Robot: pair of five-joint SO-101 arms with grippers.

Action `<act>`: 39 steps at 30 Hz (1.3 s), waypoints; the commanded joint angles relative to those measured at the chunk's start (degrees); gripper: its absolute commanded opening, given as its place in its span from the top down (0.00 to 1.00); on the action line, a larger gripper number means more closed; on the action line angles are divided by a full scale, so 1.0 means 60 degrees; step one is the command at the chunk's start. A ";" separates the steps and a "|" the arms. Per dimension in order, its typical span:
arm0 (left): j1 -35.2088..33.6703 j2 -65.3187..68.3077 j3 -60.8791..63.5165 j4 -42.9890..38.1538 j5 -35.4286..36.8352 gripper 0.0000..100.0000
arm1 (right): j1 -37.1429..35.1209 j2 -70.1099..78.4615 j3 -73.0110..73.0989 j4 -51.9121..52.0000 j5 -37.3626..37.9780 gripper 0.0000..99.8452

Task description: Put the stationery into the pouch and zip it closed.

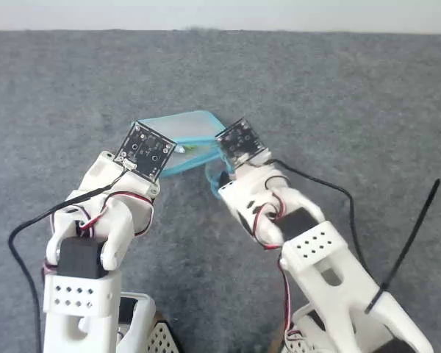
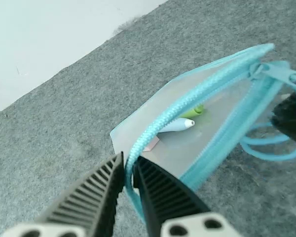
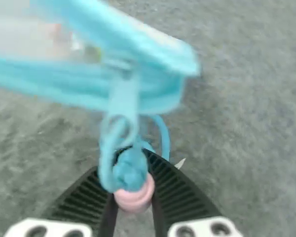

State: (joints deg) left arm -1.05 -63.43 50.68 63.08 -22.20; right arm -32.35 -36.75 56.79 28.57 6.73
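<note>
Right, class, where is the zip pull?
The zip pull hangs off the pouch in the right wrist view, its cord pinched by the right gripper.

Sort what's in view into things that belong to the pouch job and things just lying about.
Belongs to the job:
pouch
stationery, inside the pouch
zip pull
left gripper, pinching the pouch's zip edge
right gripper, holding the zip pull's cord

Just there:
grey mat under everything
pale wall at the far edge
</note>
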 commanded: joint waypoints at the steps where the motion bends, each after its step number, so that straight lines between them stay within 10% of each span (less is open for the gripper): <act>1: -0.0117 -0.0308 -0.0608 0.0044 0.0908 0.98 | 0.0315 -0.0579 -0.0996 0.0799 0.0015 0.99; 12: -0.0557 -0.0396 -0.0799 -0.0117 0.3370 0.80 | 0.0300 -0.2498 -0.2755 0.4168 0.0908 0.99; 29: -0.0879 -0.0396 0.1165 -0.1363 0.2872 0.74 | 0.0286 -0.1487 -0.6842 0.6762 0.1275 0.99; 39: -0.0952 -0.0381 -0.1912 0.1626 0.3223 0.74 | 0.1062 0.0125 -0.7092 0.6806 0.0352 0.99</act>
State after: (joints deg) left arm -6.77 -64.57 45.05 70.29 -3.82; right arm -27.43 -38.42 18.11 69.01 10.59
